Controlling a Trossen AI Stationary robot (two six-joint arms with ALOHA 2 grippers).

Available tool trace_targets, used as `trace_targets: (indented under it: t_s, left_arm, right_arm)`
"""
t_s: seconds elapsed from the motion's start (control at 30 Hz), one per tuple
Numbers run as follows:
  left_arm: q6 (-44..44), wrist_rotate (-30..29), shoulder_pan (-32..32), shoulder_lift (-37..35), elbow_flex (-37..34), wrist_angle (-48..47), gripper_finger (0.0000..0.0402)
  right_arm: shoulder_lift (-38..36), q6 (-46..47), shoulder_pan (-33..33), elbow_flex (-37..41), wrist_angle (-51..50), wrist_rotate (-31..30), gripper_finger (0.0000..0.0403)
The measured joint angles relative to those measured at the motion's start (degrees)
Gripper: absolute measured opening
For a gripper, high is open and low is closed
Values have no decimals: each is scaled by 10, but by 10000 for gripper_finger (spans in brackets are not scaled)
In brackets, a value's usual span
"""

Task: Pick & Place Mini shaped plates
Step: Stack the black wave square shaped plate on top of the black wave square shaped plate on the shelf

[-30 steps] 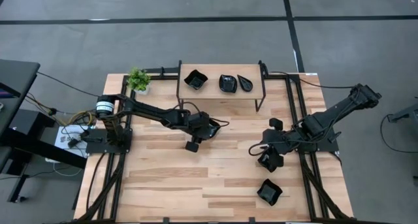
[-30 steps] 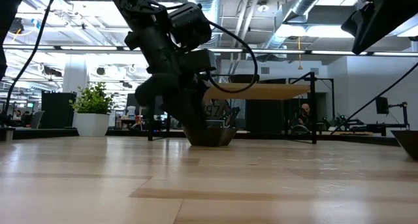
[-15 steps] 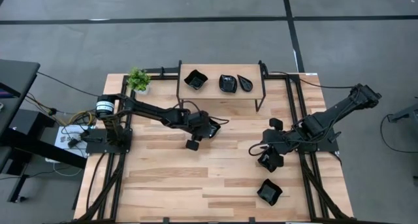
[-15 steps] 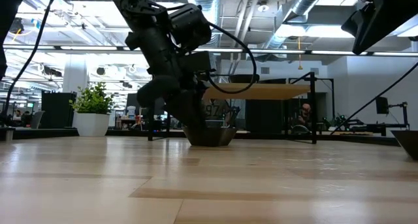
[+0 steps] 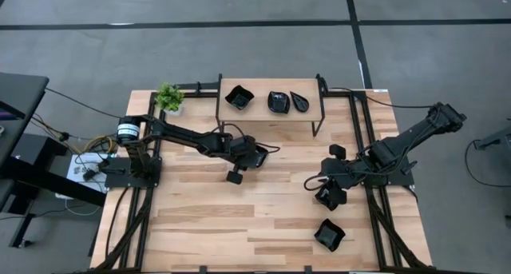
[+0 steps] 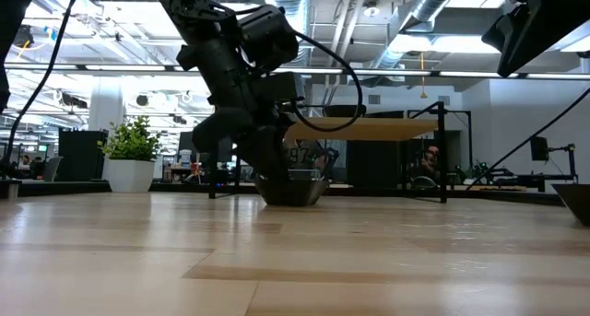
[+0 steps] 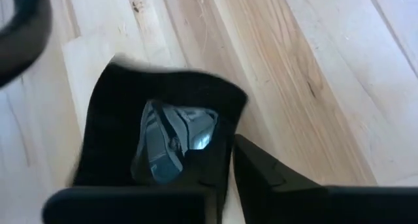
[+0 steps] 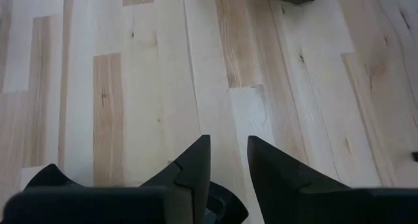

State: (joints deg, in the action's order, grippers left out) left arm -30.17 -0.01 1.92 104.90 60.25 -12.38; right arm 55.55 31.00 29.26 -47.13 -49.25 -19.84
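Since a second ago the left gripper (image 5: 238,172) has been closing its fingers on the rim of the squarish plate (image 5: 234,177) mid-table, and the plate has slid slightly left in the low view; the right arm has not moved.

Left wrist view: one finger (image 7: 261,172) is sitting outside the plate's (image 7: 163,126) wall, the other looks to be inside the bowl, so the jaws are pinching the rim. The plate is still sitting on the table (image 5: 200,218): in the low view its base (image 6: 293,191) is resting on the wood, with the left gripper (image 6: 267,169) bearing down on its left side.

The right gripper (image 5: 327,196) is idling over the right side of the table. In the right wrist view its fingers (image 8: 196,162) are standing a narrow gap apart over bare wood, and a dark shape is showing low between them, so I cannot tell whether it is holding anything.

Other plates:
- one squarish plate near the front right edge (image 5: 329,235)
- three on the raised shelf (image 5: 255,114) at the back: a squarish one (image 5: 239,97), a roundish one (image 5: 279,101), a teardrop one (image 5: 300,101)

The potted plant (image 5: 168,97) is sitting at the back left corner, just left of the shelf.
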Motion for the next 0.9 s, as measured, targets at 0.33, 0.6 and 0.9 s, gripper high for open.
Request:
trace_targets:
  t_s: [0.33,0.6,0.9]
  left_arm:
    - [0,0,-7,-1,0,1,11]
    - [0,-17,-40,-2,0,0,11]
    - [6,-41,-89,-47,-1,-9,11]
  right_arm:
    - [0,0,0,0,0,0,98]
    - [0,1,0,0,0,0,98]
    - [0,1,0,0,7,0,98]
